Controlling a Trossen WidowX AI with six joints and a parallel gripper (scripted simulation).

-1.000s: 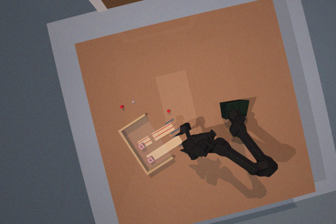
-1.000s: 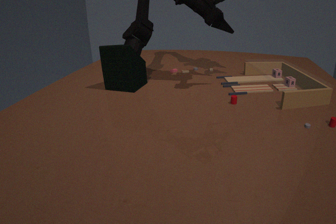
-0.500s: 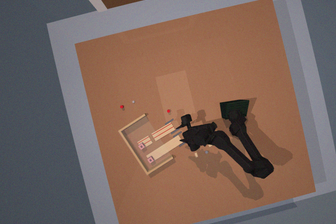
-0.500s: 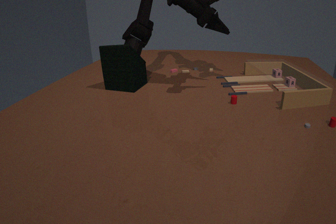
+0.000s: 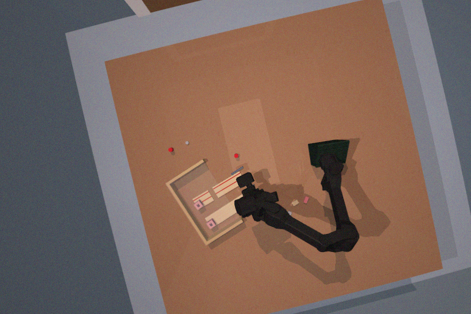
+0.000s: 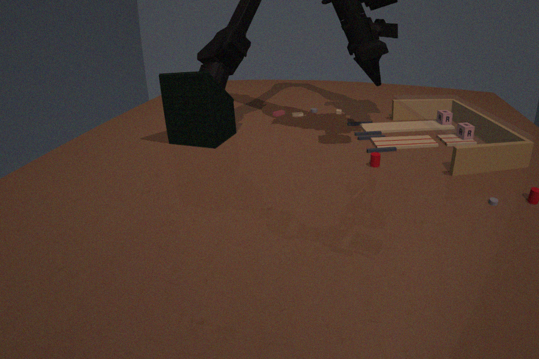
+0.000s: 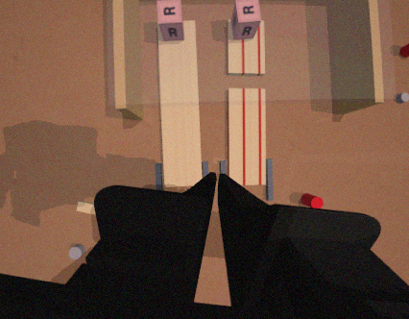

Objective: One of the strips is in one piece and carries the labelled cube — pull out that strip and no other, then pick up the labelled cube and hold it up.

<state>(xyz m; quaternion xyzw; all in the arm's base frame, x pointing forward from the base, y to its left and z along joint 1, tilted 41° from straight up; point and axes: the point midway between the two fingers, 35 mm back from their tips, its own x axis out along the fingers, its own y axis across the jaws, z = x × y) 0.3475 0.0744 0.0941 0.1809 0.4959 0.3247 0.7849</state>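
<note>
Pale wood marked the strips: the plain strip (image 7: 180, 103) ran unbroken from its near end, just ahead of the gripper (image 7: 217, 180), straight away into the open-fronted tray (image 7: 119, 58), where the labelled cube (image 7: 170, 19) sat on its far end. Its long axis lay in line with the wrist view, pointing from the fingertips toward the tray's back wall. Beside it, the red-lined strip (image 7: 246, 134) showed a clear gap across its width, with a separate short piece (image 7: 246, 54) beyond carrying a second cube (image 7: 247, 16). Both cubes read "R" on the faces that showed; no other writing could be made out.

The gripper hung well above the table, as the exterior view showed (image 6: 377, 80), its fingers pressed together with nothing between them. In the wrist view its tip lay over the bare lane between the two strips' near ends, between the short dark bars (image 7: 205, 168) flanking them, so the plain strip lay slightly to one side and below.

From the top view the tray (image 5: 172, 188) stood toward the table's near-left edge, the plain strip (image 5: 223, 211) jutting from its open side toward the arm's base (image 5: 317, 148). Judging by this, the pull would have to run along that axis, out of the tray, after a sideways shift onto the plain strip. Drifting onto the red-lined one looked the main risk.
</note>
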